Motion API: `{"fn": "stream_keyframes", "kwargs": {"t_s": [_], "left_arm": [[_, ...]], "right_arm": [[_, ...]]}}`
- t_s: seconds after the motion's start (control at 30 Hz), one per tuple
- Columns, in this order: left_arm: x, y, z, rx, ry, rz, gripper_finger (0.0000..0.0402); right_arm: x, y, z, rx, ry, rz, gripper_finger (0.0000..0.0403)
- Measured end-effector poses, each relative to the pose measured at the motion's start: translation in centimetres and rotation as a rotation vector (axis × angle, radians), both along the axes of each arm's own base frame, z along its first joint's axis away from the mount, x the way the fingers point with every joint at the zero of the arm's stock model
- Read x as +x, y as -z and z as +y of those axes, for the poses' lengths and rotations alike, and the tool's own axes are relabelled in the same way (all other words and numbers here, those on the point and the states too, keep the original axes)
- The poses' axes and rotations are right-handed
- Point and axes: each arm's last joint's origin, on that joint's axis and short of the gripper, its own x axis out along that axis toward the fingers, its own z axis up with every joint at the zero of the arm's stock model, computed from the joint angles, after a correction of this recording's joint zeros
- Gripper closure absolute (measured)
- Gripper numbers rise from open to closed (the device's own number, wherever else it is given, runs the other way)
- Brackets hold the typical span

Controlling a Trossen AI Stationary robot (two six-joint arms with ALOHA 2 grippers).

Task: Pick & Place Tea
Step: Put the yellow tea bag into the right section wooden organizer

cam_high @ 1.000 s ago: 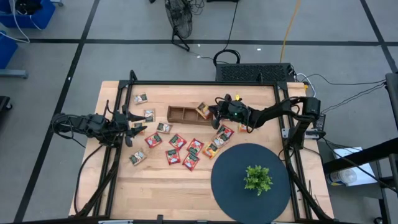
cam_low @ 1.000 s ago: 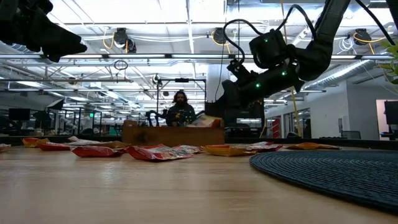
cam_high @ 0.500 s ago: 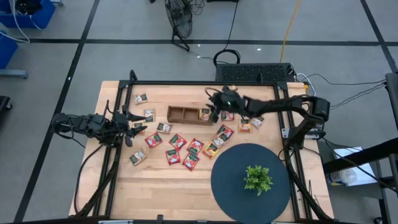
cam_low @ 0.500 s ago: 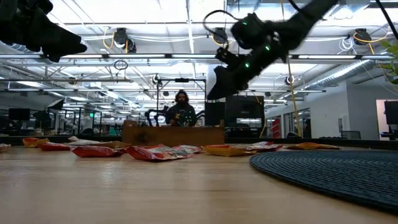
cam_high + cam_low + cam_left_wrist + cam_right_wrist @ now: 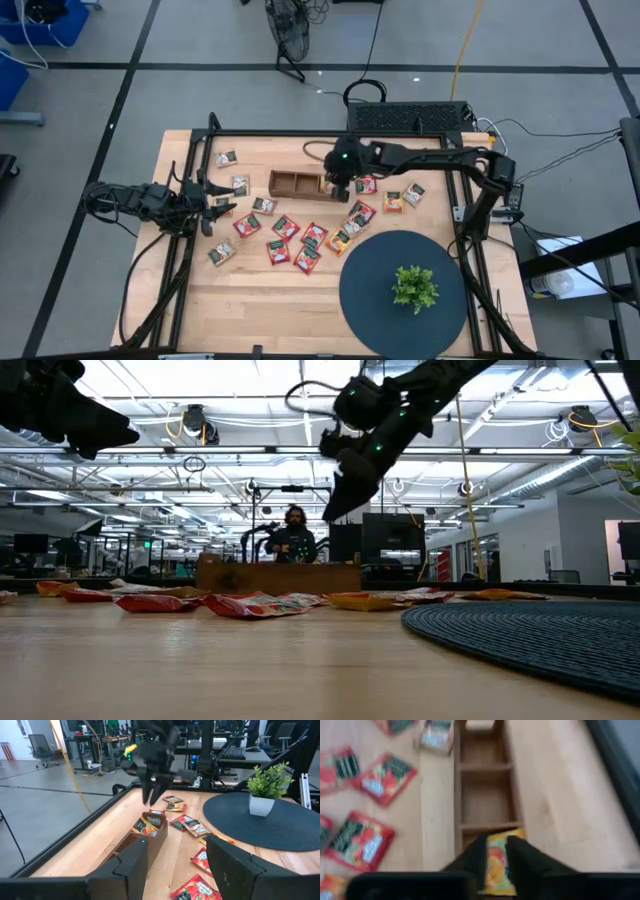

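The brown wooden tray (image 5: 295, 183) sits on the far middle of the table. One orange tea sachet (image 5: 330, 183) lies in its right-end compartment, also seen in the left wrist view (image 5: 145, 824) and the right wrist view (image 5: 496, 865). Several red, orange and grey-green sachets (image 5: 300, 240) lie flat on the table, near and to the right of the tray. My right gripper (image 5: 336, 181) hangs nearly closed, pointing down, well above the tray's right end (image 5: 334, 510). My left gripper (image 5: 212, 203) waits open at the table's left side.
A round dark mat (image 5: 385, 300) with a small potted plant (image 5: 415, 288) fills the near right of the table. Two sachets (image 5: 238, 185) lie close to the left gripper. Black frame rails (image 5: 330, 135) run along the table edges. A person (image 5: 291, 535) stands beyond the far edge.
My right gripper has risen from the tray's right end and drifted toward the table's left, its arm stretching out farther over the tray. The orange sachet, which poked above the tray's wall a second ago, now lies down inside the right compartment.
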Motion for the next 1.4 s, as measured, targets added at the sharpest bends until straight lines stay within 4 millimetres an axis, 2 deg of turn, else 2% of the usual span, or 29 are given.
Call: {"fn": "stream_keyframes", "kwargs": {"t_s": [0.07, 0.2, 0.4, 0.6, 0.73, 0.97, 1.27, 1.4], "left_arm": [[0.0, 0.0, 0.0, 0.0, 0.0, 0.0, 0.0201], [0.0, 0.0, 0.0, 0.0, 0.0, 0.0, 0.0201], [0.0, 0.0, 0.0, 0.0, 0.0, 0.0, 0.0201], [0.0, 0.0, 0.0, 0.0, 0.0, 0.0, 0.0201], [0.0, 0.0, 0.0, 0.0, 0.001, 0.0, 0.0201], [0.0, 0.0, 0.0, 0.0, 0.001, 0.0, 0.0201], [0.0, 0.0, 0.0, 0.0, 0.001, 0.0, 0.0201], [0.0, 0.0, 0.0, 0.0, 0.001, 0.0, 0.0201]], "right_arm": [[1.1, 0.2, 0.0, 0.006, -0.017, 0.057, 0.0391], [3.0, 0.2, -0.6, 0.027, -0.032, 0.164, 0.04], [4.9, 3.0, -1.3, 0.011, -0.039, 0.307, 0.0402], [4.8, 5.8, -1.3, 0.051, -0.046, 0.427, 0.0403], [4.8, 5.6, -1.1, 0.053, -0.041, 0.424, 0.0403], [4.4, 3.5, -0.6, 0.041, -0.028, 0.395, 0.0403], [4.7, 5.6, 0.1, 0.101, -0.059, 0.455, 0.0403], [4.7, 5.5, 0.3, 0.102, -0.065, 0.457, 0.0403]]}}
